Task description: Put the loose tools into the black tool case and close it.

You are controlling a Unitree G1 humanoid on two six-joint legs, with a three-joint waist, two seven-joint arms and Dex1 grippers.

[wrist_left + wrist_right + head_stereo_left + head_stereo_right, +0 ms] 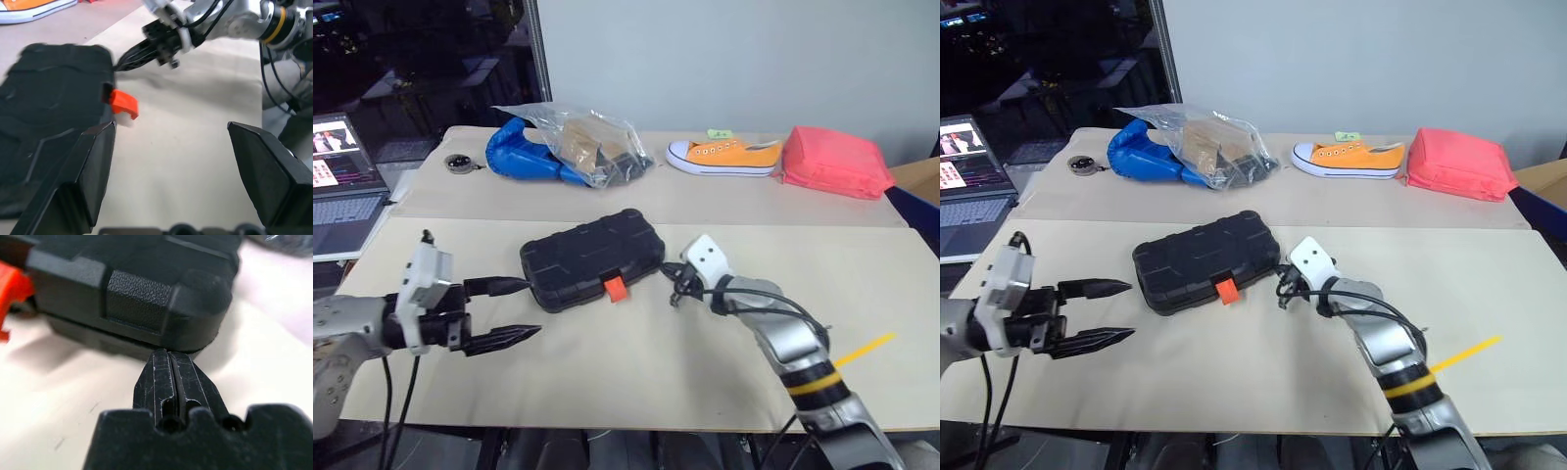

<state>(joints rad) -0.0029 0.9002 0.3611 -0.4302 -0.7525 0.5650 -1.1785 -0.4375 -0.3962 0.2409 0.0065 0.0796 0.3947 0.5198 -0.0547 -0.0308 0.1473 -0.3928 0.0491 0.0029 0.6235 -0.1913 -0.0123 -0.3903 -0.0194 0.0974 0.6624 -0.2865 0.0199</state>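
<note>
So on the left, the left gripper [516, 311] hangs over the beige table [636, 372] with its two black fingers spread wide, nothing between them, right beside the near-left corner of the flat black moulded-plastic tool case [592, 258]. That case lies lid-down-shut mid-table, its orange latch [615, 288] sticking out of the front edge. The right gripper [1284, 284] has its fingers pressed together, tips at the case's right corner, holding nothing.

Beige table [636, 382] — far edge: orange canvas sneaker [724, 156], pink-red fabric pouch [832, 163] beside it, clear plastic bag [587, 142] further left.
</note>
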